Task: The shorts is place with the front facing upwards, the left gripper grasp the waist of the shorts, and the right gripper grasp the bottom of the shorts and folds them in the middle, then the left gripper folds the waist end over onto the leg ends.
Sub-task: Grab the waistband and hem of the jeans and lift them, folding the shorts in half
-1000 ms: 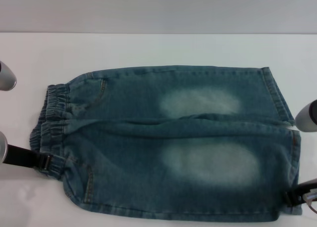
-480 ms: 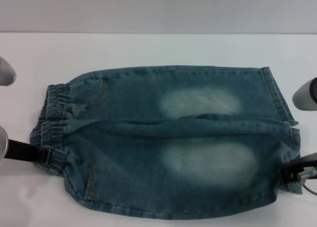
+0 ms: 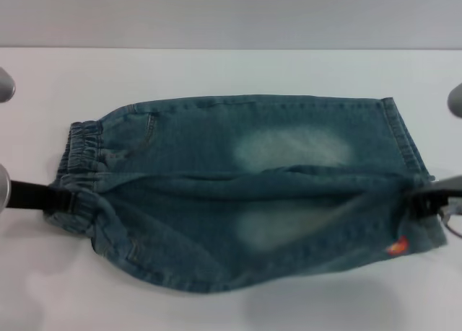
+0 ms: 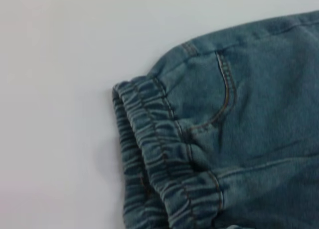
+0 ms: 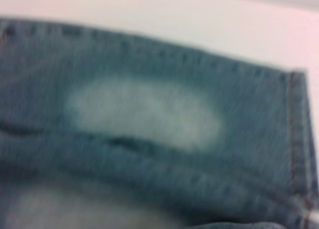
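The denim shorts [image 3: 245,151] lie across the white table, with the waist [image 3: 83,147] at the left and the bottom hems [image 3: 404,140] at the right. My left gripper [image 3: 66,200] is shut on the near part of the ruffled waist band. My right gripper [image 3: 421,199] is shut on the hem of the near leg. Between them the near leg [image 3: 238,252] hangs lifted and sagging, its edge drawn toward the far leg, and a small red tag [image 3: 396,246] shows on it. The left wrist view shows the elastic band [image 4: 159,154] and a pocket seam; the right wrist view shows the far leg's hem [image 5: 299,139].
The white table [image 3: 231,71] runs back to a grey wall. Grey rounded arm parts sit at the left edge [image 3: 4,86] and the right edge [image 3: 455,99] of the head view.
Both grippers have risen and moved away from me with the near leg. Its near edge has come off the table and the red tag now shows.
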{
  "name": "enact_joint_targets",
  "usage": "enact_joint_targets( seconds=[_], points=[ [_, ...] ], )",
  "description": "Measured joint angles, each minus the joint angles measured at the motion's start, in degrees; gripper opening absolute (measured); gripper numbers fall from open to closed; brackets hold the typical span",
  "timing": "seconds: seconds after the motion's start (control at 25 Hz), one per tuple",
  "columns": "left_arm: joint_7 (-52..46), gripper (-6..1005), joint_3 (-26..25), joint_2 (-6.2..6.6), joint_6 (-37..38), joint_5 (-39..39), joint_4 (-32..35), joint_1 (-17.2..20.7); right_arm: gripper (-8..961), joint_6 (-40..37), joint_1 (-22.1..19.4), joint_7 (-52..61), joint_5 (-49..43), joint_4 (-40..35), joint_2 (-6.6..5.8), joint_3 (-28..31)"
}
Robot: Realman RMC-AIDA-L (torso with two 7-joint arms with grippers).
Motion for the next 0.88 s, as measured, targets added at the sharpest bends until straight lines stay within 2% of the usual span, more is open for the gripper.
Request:
enact_joint_targets(
  seconds=[0.64,0.84,0.88],
  points=[
    [0.12,29,-1.58,0.0,10.75,-0.54,0.56,-0.59,4,-17.22,-2.67,-2.94,-0.89,-0.56,0.03,4.64],
    [0.13,29,-1.64,0.0,11.85,-0.78,0.86,-0.69,3,-21.91,-3.1,-4.27,-0.89,-2.16,0.02,6.16],
    [0.12,29,-2.12,0.0,15.8,-1.59,2.06,-0.99,3,-22.83,-3.22,-4.71,-0.9,-2.47,0.06,6.58]
  ],
)
